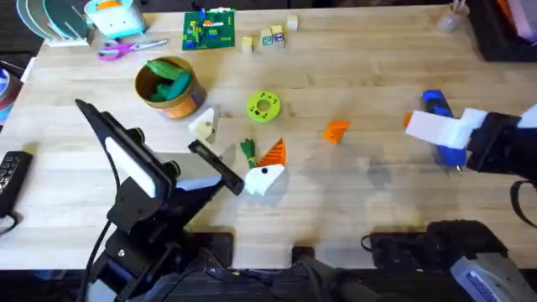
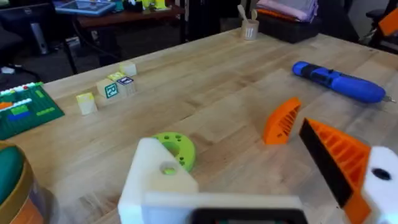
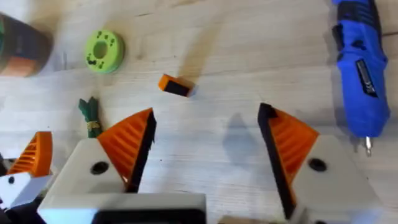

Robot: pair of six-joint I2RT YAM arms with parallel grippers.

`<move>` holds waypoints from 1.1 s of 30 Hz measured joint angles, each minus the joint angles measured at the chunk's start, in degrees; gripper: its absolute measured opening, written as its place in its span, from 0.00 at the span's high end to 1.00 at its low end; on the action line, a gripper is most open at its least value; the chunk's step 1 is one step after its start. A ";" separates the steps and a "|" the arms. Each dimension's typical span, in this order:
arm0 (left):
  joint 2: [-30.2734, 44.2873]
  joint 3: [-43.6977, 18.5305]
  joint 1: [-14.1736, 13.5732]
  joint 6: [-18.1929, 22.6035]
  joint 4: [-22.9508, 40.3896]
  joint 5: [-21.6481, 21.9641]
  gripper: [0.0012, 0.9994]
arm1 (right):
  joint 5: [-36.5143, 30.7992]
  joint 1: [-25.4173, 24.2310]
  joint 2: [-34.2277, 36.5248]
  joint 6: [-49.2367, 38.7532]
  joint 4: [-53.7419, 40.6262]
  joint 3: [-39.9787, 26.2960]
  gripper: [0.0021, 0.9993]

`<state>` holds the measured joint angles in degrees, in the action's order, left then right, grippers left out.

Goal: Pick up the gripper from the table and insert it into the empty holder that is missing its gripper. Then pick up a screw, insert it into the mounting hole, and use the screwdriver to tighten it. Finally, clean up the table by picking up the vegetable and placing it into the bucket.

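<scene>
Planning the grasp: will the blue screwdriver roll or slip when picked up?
The stubby blue plastic screwdriver lies on its side on the wooden table; its rounded barrel looks likely to roll if nudged sideways. Smooth plastic may slip. Probably rigid, and heavyish if motorised.

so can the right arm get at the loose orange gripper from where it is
Probably yes. The right gripper is open and holds nothing, and the orange gripper lies alone on bare table to its left. The screwdriver sits beside the arm, not between them.

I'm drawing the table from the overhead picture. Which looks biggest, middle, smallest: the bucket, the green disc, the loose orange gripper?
1. The bucket
2. The green disc
3. The gripper, only slightly smaller than the disc, so that's close.
</scene>
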<state>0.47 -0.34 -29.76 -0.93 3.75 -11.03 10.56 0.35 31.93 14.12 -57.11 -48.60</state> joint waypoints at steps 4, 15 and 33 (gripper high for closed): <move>0.00 0.00 0.00 0.00 0.00 0.00 0.01 | 2.82 2.65 3.39 -4.86 -0.05 0.00 0.01; 0.00 0.00 0.00 0.00 0.00 -0.14 0.01 | -1.25 16.34 23.42 -15.25 7.55 0.00 0.01; 0.00 0.00 0.00 0.00 0.00 -0.15 0.01 | -3.00 19.15 39.58 -32.25 19.34 0.00 0.14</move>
<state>0.47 -0.34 -29.76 -0.93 3.75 -11.18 7.55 19.50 71.51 -18.12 -37.77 -48.60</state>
